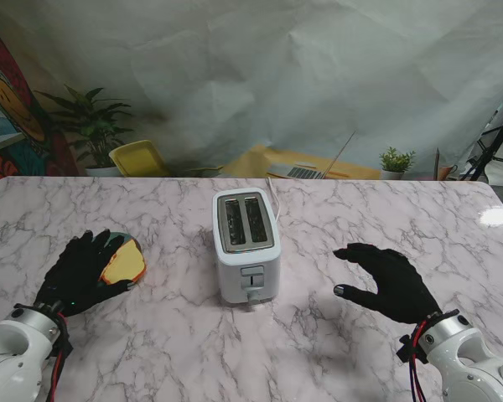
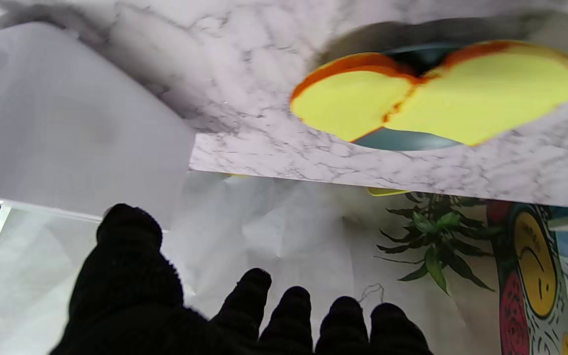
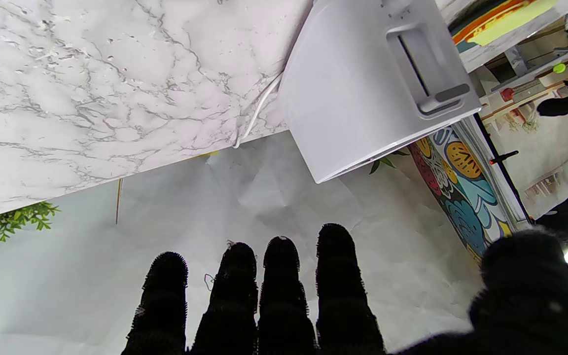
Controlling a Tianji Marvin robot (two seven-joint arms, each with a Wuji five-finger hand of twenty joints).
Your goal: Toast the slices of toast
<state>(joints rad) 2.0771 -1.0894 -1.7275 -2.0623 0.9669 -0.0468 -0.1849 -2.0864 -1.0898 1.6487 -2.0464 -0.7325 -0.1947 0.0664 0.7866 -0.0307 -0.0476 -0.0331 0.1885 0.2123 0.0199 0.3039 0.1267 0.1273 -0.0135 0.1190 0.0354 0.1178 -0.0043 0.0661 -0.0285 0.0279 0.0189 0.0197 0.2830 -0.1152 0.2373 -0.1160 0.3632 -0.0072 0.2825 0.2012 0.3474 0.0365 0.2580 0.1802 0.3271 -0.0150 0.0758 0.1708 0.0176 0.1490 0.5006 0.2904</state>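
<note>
While the toaster point(image 1: 246, 245) stands upright at the middle of the marble table point(image 1: 360, 209), both slots point(image 1: 245, 219) face up and its lever point(image 1: 252, 271) sits on the end nearest me. From the stand's view I cannot tell what the slots hold. Two toast slices point(image 1: 124, 260) lie side by side on a dark plate point(image 1: 116, 239) well to the toaster's left; the left wrist view shows them yellow-faced with orange crusts point(image 2: 437, 101), overlapping at the middle (the plate point(image 2: 402, 140) peeks out between and under them).

The left hand point(image 1: 82, 274) hovers palm down over the plate's left side, covering part of it, fingers point(image 2: 289, 315) extended and slightly apart, thumb off to one side, gripping nothing. Whether it touches the toast I cannot tell.

The right hand point(image 1: 388, 280) is well to the toaster's right, apart from it, holding nothing; its four fingers point(image 3: 281, 281) lie close together and the thumb juts toward the toaster point(image 3: 372, 84).
</note>
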